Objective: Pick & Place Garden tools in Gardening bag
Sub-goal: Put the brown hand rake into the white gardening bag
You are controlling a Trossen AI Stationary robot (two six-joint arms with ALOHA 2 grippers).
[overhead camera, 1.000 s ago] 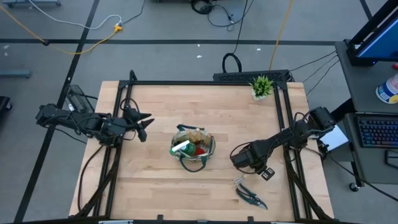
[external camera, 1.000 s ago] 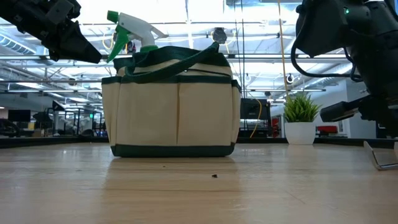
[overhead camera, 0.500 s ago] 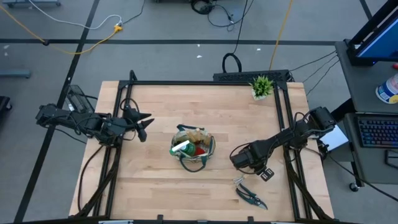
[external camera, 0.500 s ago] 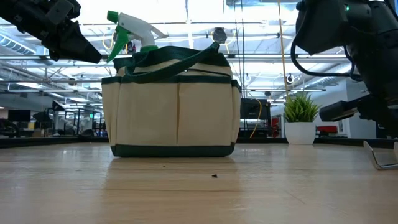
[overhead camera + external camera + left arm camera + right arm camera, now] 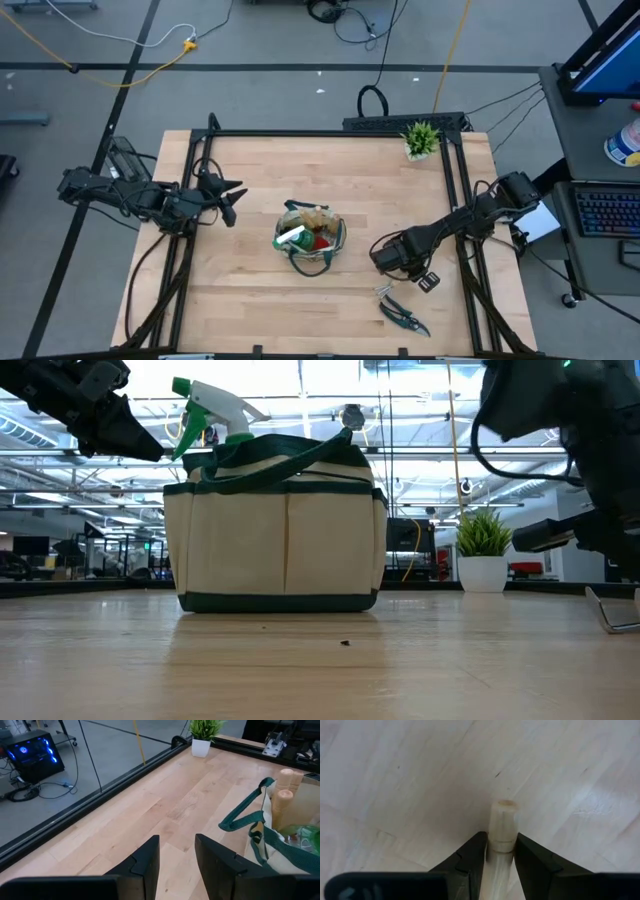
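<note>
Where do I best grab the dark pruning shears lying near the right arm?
Take the dark pruning shears across their slim middle, straight down from above: they lie flat and diagonal on the wooden table, so turn the gripper crosswise to them. Which end is blades, I cannot tell. The right gripper is nearest but is part open around a wooden tool handle.

Gardening bag (image 5: 310, 240) mid-table, pruning shears (image 5: 404, 314) near the front edge.
</note>
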